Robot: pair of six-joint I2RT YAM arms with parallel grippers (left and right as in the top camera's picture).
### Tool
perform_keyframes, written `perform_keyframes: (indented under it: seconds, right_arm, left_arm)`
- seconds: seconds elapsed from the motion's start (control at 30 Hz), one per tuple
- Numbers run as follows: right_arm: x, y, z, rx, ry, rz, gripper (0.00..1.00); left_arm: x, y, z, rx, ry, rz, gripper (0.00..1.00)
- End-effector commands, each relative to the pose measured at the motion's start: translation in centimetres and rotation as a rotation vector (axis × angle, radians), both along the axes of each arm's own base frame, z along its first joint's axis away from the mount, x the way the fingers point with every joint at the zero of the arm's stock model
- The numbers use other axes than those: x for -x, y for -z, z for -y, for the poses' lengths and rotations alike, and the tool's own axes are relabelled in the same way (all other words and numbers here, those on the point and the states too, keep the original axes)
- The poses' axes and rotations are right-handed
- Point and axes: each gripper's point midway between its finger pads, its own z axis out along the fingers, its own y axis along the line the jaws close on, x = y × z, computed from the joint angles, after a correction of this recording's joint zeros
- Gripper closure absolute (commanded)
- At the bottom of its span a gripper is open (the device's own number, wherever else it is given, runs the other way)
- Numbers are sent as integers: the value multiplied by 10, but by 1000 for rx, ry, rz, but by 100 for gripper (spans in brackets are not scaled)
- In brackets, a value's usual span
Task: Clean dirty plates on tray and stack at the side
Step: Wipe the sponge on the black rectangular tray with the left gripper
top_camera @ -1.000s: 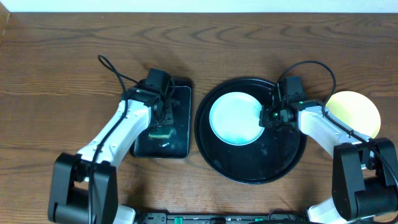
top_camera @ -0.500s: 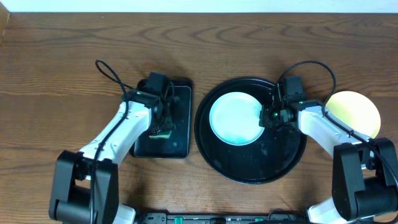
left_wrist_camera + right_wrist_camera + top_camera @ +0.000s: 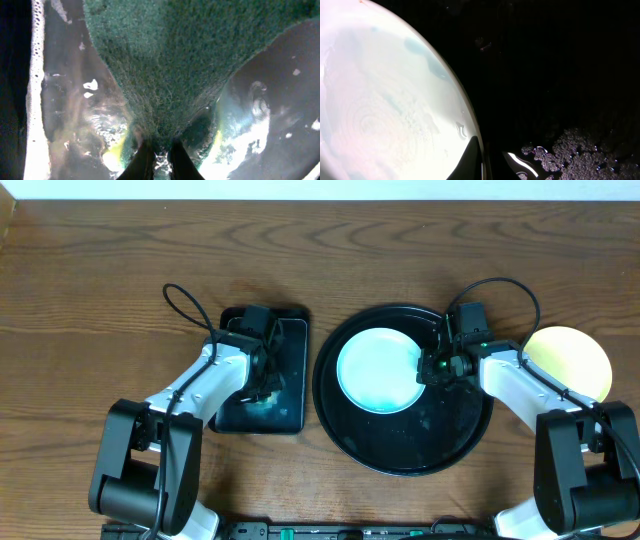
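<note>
We're squeezing the green sponge (image 3: 165, 60) in the left fingers (image 3: 258, 385) over the small tray (image 3: 288, 415). The right fingers (image 3: 432, 367) are clamping the rim of the mint plate (image 3: 378, 370), which is sitting in the big round tray (image 3: 400, 452).

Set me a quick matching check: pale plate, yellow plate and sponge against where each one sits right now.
Things:
1. pale plate
2. yellow plate
3. sponge

Places:
A. on the table, right of the round black tray
B. pinched in the left gripper
C. on the round black tray

Pairs: 1-C, 2-A, 3-B.
</note>
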Motion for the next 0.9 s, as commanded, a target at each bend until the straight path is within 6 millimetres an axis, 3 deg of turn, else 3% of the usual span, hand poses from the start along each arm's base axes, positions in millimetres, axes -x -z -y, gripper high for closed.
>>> perform_keyframes:
  seconds: [0.0,0.17,0.4,0.43,0.53,0.57,0.87]
  right_arm:
    - [5,10,9,60,16,-26,99]
    - [5,10,9,60,16,-26,99]
    - [6,10,9,60,16,-29,99]
    - [6,10,9,60,16,-29,99]
    - [6,10,9,60,16,-29,99]
    - [6,10,9,60,16,-29,99]
    - [6,10,7,60,9,-26,99]
  left_arm:
    - [5,12,-2,-17,45,-40,92]
    - [-5,-2,15,37,222,-1,92]
    - [-2,-12,15,35,245,6,92]
    - [-3,-14,15,37,245,15,90]
    - [-7,-24,16,43,245,51,60]
    - [-8,-29,17,46,245,67,57]
    - [-30,-61,20,54,243,227,54]
